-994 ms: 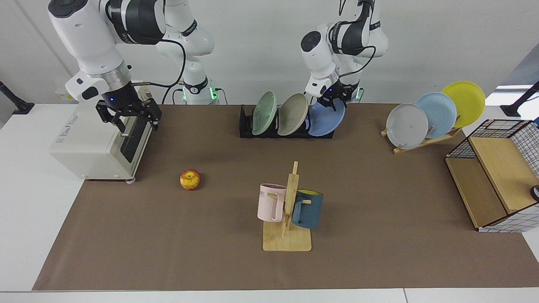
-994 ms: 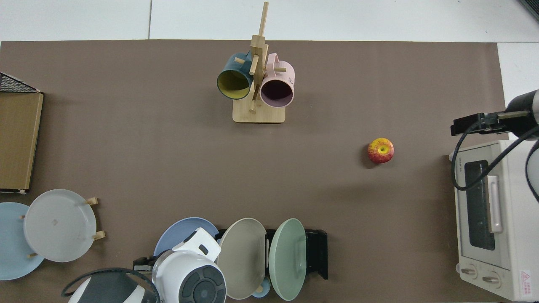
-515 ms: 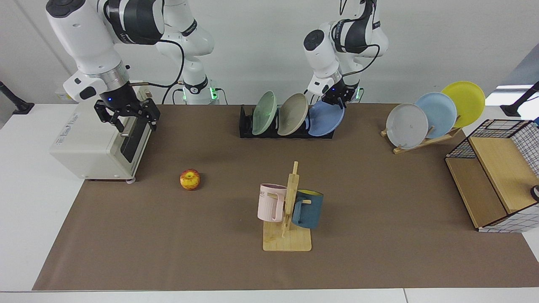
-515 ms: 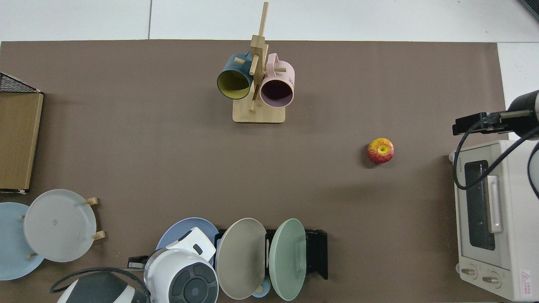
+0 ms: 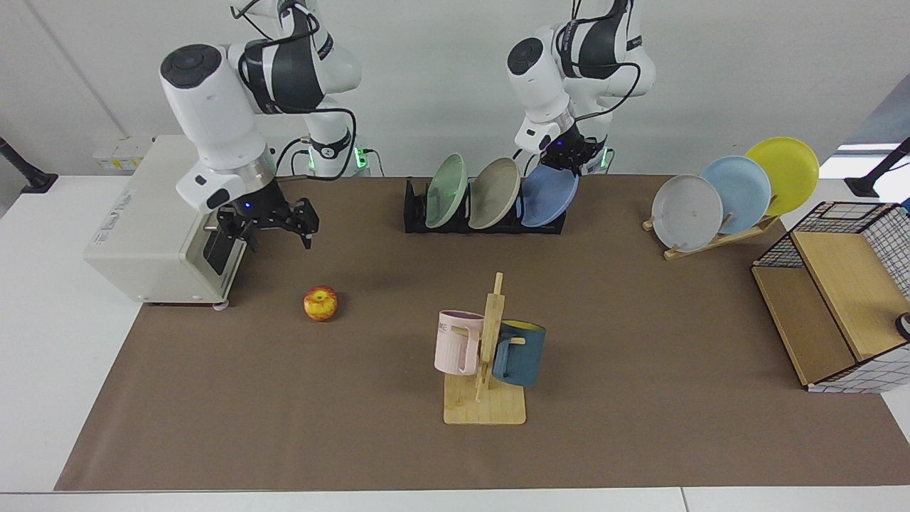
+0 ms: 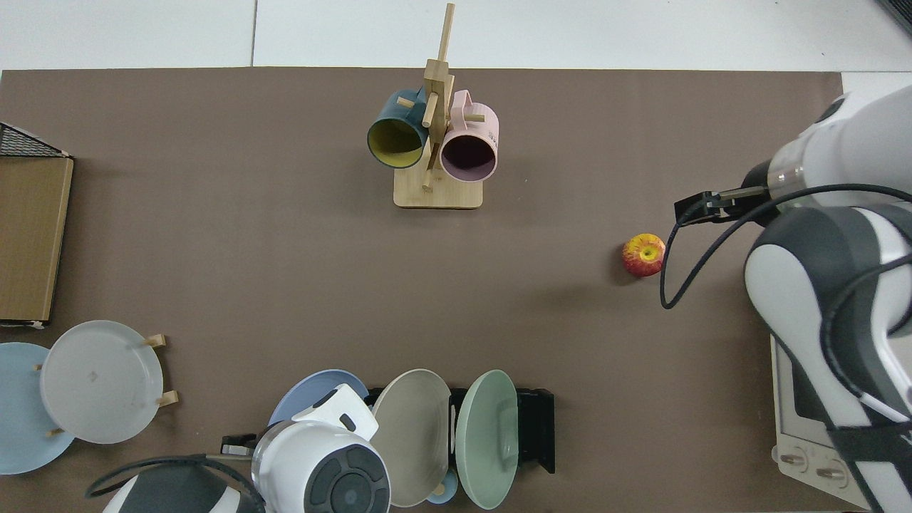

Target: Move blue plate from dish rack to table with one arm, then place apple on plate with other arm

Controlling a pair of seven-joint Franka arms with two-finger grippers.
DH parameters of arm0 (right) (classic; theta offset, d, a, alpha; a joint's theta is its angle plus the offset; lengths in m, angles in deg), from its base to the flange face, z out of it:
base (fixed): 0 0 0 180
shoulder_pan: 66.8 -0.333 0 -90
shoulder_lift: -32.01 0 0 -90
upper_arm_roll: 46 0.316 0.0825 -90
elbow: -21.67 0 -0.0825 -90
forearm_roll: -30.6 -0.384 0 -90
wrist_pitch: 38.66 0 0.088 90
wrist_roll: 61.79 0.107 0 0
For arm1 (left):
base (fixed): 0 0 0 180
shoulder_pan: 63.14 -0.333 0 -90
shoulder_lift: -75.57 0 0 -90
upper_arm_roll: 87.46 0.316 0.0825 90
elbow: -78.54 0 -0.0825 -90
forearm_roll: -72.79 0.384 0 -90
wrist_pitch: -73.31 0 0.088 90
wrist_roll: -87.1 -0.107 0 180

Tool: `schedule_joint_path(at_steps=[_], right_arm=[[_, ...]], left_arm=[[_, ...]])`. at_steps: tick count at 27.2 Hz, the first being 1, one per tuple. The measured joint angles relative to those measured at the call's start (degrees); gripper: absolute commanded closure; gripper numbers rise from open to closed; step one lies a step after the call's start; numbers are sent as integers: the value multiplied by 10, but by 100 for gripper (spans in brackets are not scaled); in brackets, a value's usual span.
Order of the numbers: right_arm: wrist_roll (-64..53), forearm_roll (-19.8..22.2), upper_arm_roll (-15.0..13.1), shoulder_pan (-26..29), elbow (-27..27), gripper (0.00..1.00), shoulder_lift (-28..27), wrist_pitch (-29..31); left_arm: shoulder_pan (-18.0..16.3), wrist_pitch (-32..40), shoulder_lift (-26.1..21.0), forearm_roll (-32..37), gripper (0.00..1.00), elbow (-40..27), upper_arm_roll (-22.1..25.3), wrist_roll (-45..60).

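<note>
The blue plate [image 5: 549,199] leans in the end slot of the black dish rack [image 5: 414,213], the slot nearest the wooden plate stand. My left gripper [image 5: 565,159] is at the plate's upper rim, shut on it. From above, the left arm's wrist hides this grip, and only part of the blue plate [image 6: 303,392] shows beside the dish rack [image 6: 536,427]. The apple [image 5: 320,304] lies on the brown mat [image 5: 640,398] of the table. My right gripper [image 5: 276,235] hangs open above and behind the apple [image 6: 643,254], apart from it.
A green plate [image 5: 446,190] and a beige plate [image 5: 495,193] share the rack. A white toaster oven [image 5: 142,235] stands beside the right arm. A mug tree [image 5: 487,355] with two mugs is mid-mat. A wooden stand [image 5: 718,238] and a wire-and-wood shelf [image 5: 839,306] stand at the view's right.
The right arm has swung from in front of the toaster oven out over the mat, toward the apple. The left gripper has shifted slightly at the blue plate's rim, and the plate stands a bit more upright.
</note>
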Motion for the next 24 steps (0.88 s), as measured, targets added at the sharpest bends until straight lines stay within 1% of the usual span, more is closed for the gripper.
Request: schedule_joint_path(at_steps=[4,7,12,14,17,20,24], right_arm=[[1,0,0,-5,5,0,-35,28],[1,0,0,-6,18,0,-55,60],[1,0,-2,-6,67,0,-71,134],[1,0,-2,-6,86,0,-73,154],[1,0,-2,-6,104,0,-78,169],[1,0,-2,-6,114,0,-87,180],[1,0,-2,-6,121,0,-102,191]], left_arm=[[0,37,-5,2,100,21,-18,5],[0,72,-6,7,100,40,-29,6],[-1,125,-18,34,100,81,-41,11],[-1,142,-27,45,100,100,-42,14],[-2,164,-46,67,100,130,-42,17],[-5,186,-77,90,100,173,-42,25],[-28,191,-126,101,100,230,-41,54]])
